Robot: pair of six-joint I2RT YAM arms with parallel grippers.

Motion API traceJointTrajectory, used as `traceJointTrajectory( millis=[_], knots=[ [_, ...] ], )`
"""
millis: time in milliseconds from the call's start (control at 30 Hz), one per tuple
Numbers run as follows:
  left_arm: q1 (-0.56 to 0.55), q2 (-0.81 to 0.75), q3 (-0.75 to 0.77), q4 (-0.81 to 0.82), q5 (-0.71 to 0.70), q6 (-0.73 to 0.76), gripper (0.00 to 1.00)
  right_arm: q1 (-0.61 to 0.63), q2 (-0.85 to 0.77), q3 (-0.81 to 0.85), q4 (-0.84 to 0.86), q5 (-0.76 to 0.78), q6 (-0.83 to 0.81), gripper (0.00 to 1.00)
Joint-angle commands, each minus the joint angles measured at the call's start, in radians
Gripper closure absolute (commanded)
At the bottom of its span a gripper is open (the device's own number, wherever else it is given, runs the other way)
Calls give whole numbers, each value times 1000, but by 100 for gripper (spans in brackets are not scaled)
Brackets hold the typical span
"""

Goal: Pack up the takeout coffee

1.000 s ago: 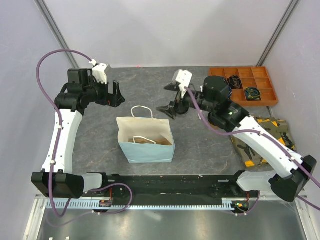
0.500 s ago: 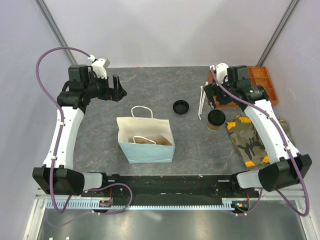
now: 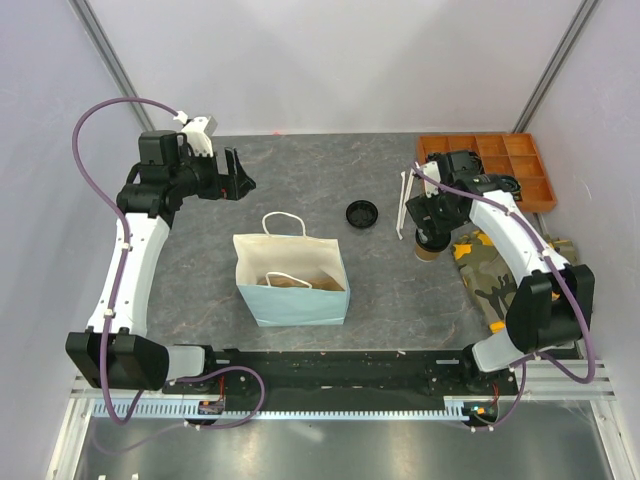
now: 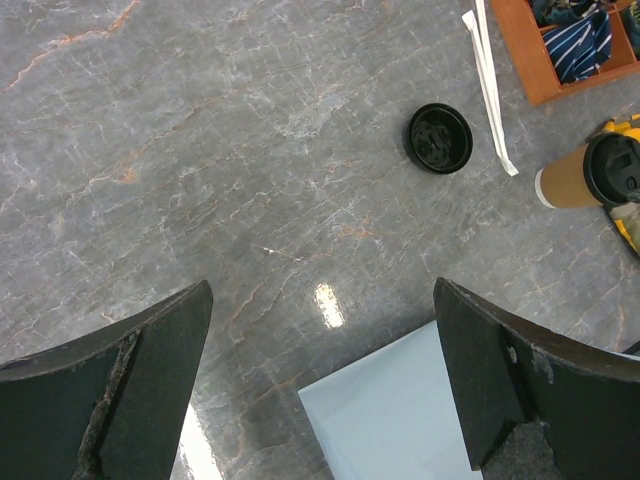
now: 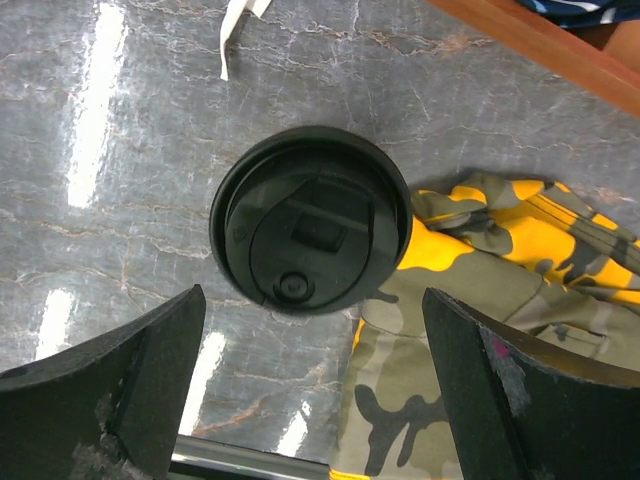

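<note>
Right pincer [image 5: 312,385] spread over takeout coffee [image 5: 310,232]

Bright, even overhead light is filling the top view, casting only faint, soft shadows beside the bag [image 3: 295,302]. White glare patches are streaking the glossy table [image 4: 200,180] in both wrist views. The fingers [image 5: 100,385] are rendering dark and slightly soft, while the cup lid [image 5: 310,232] is showing sharp.

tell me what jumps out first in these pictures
The light-blue paper bag stands open at centre. To its right, the right gripper hangs with fingers open directly over the lidded takeout coffee, beside a camouflage cloth. A second black lid lies loose left of the cup.
</note>
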Motion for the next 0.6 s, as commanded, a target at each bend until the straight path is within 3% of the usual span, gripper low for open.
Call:
traceJointTrajectory(
  millis=[0, 567],
  knots=[
    [3, -20, -7, 40, 18, -49, 0, -21, 24, -2, 31, -43, 22, 2],
    [3, -9, 0, 38, 32, -49, 0, -59, 81, 4, 42, -110, 36, 2]
  ],
)
